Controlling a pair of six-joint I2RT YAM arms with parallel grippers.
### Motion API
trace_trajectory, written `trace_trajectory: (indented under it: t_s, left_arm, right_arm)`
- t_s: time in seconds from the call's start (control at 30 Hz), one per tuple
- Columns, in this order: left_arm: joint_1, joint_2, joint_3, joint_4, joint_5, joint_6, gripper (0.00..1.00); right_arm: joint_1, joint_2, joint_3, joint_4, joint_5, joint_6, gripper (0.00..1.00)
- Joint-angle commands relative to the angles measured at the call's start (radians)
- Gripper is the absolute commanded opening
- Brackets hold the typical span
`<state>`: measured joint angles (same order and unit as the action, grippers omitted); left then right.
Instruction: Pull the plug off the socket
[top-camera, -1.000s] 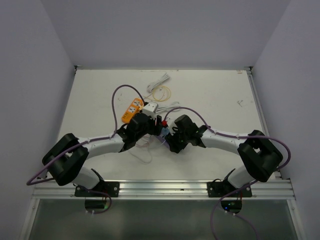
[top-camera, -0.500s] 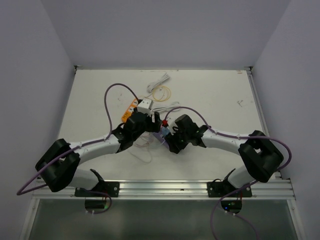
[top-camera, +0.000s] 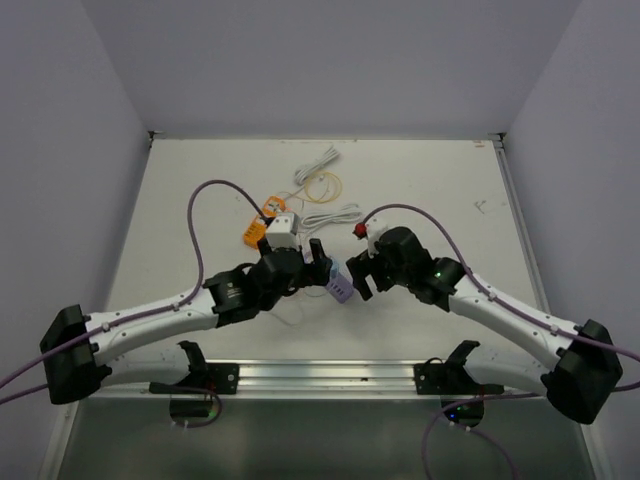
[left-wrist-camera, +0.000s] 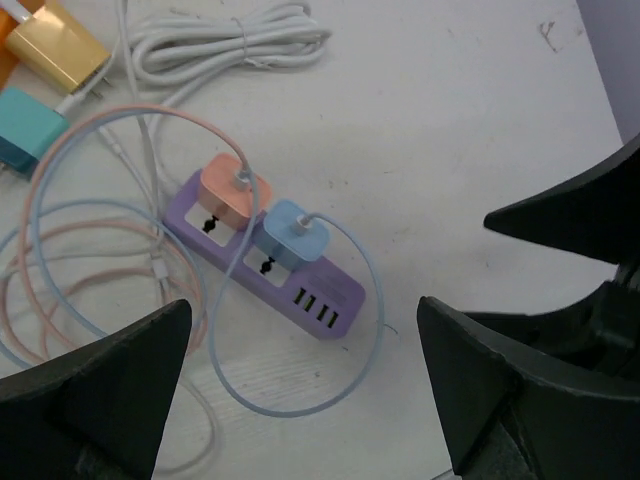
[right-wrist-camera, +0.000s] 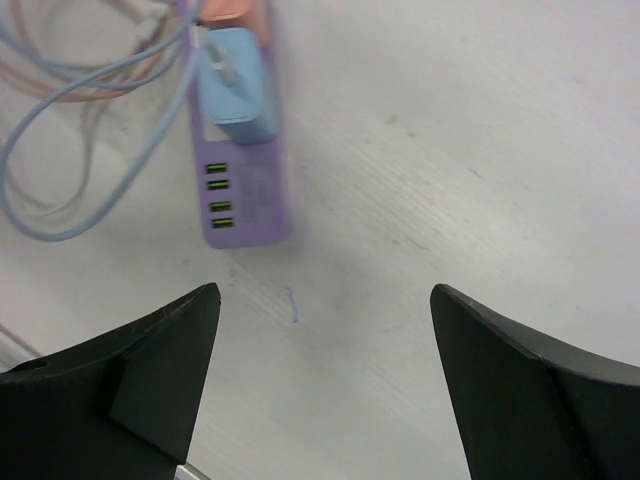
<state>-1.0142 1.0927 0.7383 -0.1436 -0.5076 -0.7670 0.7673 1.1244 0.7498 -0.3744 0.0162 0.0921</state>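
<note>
Left wrist view: left gripper (left-wrist-camera: 302, 305) and right gripper (right-wrist-camera: 325, 290) spread wide, touching nothing.

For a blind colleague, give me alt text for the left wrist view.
A purple power strip lies on a white table with a peach plug and a blue plug seated in it. The left arm's dark fingers frame the bottom corners, spread wide and empty; cables coil at left.

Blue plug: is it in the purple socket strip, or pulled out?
In. The blue plug sits pressed down onto the purple socket strip, right beside the orange plug, with no gap showing underneath.
</note>
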Motion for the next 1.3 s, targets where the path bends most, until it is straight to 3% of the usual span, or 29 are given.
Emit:
trace_trajectory:
  t_s: [0.0, 0.03, 0.1, 0.13, 0.17, 0.23, 0.33, 0.57, 0.7, 1.27]
  left_arm:
    - [-0.148, 0.12, 0.189, -0.226, -0.269, -0.265, 0.99]
    - [-0.229, 0.165, 0.24, -0.357, -0.316, -0.322, 1.0]
    - [-0.288, 0.312, 0.349, -0.504, -0.417, -0.501, 1.0]
    - [-0.329, 0.362, 0.454, -0.66, -0.44, -0.568, 1.0]
    - [-0.343, 0.46, 0.504, -0.724, -0.453, -0.671, 1.0]
    - [-0.357, 0.545, 0.619, -0.86, -0.466, -0.741, 1.0]
    - [-0.359, 0.659, 0.694, -0.919, -0.451, -0.816, 0.98]
    - [-0.311, 0.711, 0.627, -0.763, -0.439, -0.787, 0.96]
    - [-0.251, 0.714, 0.543, -0.578, -0.394, -0.703, 0.95]
    - [-0.187, 0.903, 0.628, -0.57, -0.379, -0.709, 0.89]
  right_arm:
    - [0.001, -0.107, 0.033, -0.11, 0.332, 0.096, 0.91]
    - [0.001, -0.13, 0.023, -0.116, 0.379, 0.128, 0.92]
    - [0.0, -0.21, -0.006, -0.121, 0.477, 0.175, 0.96]
    - [-0.002, -0.241, -0.016, -0.124, 0.538, 0.214, 0.99]
    - [-0.002, -0.267, -0.038, -0.123, 0.562, 0.23, 0.99]
    - [-0.003, -0.34, -0.058, -0.118, 0.585, 0.256, 0.99]
    - [-0.003, -0.402, -0.09, -0.104, 0.588, 0.261, 0.99]
    - [-0.003, -0.443, -0.127, -0.091, 0.584, 0.248, 0.99]
    - [-0.003, -0.445, -0.141, -0.07, 0.567, 0.235, 0.99]
    - [-0.003, -0.446, -0.168, -0.023, 0.504, 0.216, 0.99]
